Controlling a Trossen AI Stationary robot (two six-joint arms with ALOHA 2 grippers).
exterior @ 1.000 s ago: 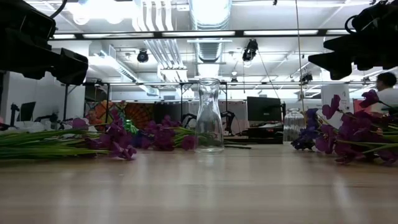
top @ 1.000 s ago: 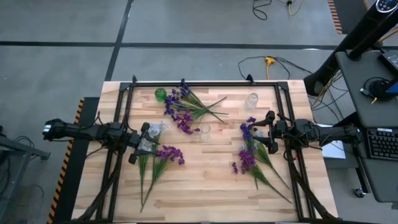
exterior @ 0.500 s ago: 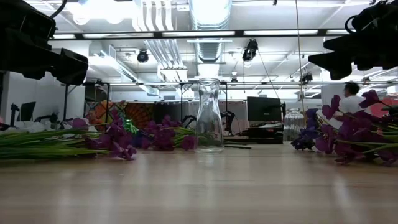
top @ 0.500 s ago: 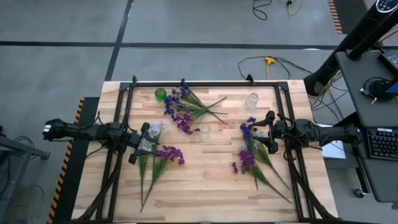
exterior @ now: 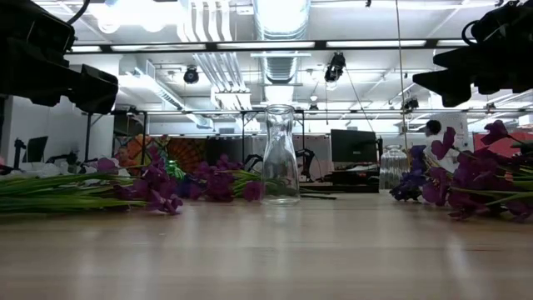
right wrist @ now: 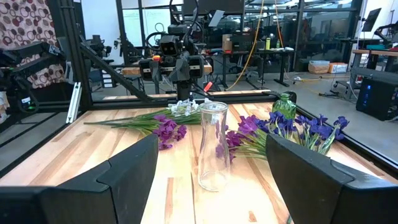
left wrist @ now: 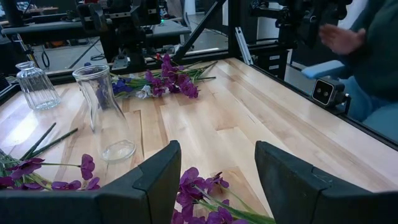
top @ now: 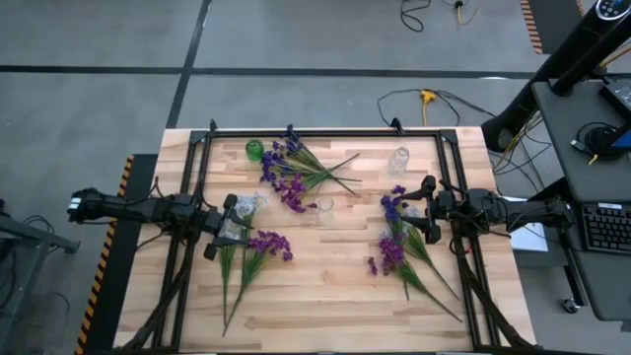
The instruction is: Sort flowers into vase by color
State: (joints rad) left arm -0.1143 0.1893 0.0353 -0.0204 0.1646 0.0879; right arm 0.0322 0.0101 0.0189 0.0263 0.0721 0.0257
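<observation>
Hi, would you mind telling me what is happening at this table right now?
A two-armed robot is set up to sort artificial flowers into vases, and nothing is being held. The left gripper hangs open over the flowers at the left side; the right gripper hangs open over the flowers at the right side. A third bunch lies at the table's far edge beside a green vase. The clear vase in the middle and the ribbed glass vase both stand empty.

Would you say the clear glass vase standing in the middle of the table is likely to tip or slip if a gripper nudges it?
Probably tippy: the clear vase is tall, narrow-necked and stands empty. Smooth glass likely slips and could break.
</observation>
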